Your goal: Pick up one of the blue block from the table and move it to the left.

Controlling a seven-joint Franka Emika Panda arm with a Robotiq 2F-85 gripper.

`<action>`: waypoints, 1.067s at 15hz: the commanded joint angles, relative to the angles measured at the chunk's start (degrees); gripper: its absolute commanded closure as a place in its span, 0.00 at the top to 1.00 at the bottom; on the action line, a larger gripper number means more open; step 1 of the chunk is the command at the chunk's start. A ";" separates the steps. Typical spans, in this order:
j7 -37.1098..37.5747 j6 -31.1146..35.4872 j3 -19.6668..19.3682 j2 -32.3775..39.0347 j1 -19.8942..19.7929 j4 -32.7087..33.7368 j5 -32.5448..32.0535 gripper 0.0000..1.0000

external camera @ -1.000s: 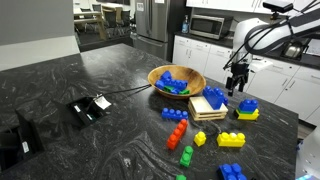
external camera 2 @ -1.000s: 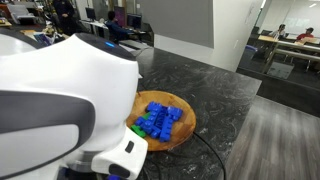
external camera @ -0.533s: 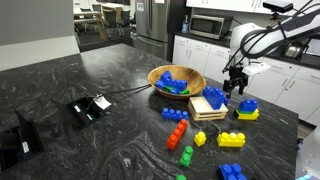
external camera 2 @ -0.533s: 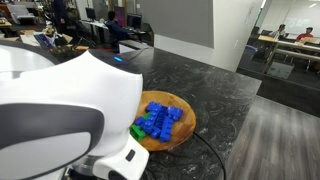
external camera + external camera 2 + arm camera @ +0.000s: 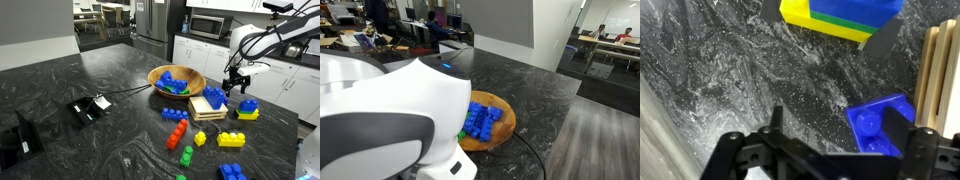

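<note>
1. The gripper [image 5: 235,87] hangs over the table [image 5: 120,85], between the wooden tray [image 5: 205,110] and a stack of blocks [image 5: 247,109]. We find it a touch lower and nearer the tray than a second ago.
2. In the wrist view its fingers [image 5: 774,124] stand wide apart and grip nothing.
3. The blue block [image 5: 878,122] lies flat on the table just beside the tray's edge [image 5: 940,70]. It sits partly beneath one finger; whether they touch we cannot tell.
4. The stack, yellow, green and blue [image 5: 840,15], sits beyond the fingertips, apart from the blue block.
5. The bowl [image 5: 177,82] and the red blocks [image 5: 177,128] lie where they lay before.
6. In an exterior view the robot's white body [image 5: 390,110] now covers more of the bowl [image 5: 498,128] than it did a second ago.
</note>
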 commanded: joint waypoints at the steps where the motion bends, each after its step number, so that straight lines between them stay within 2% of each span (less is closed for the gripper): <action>1: 2.01 -0.10 1.86 1.60 -1.29 1.85 -1.11 1.00; 16: 1.12 -1.39 1.90 10.75 -0.14 8.08 -1.14 1.00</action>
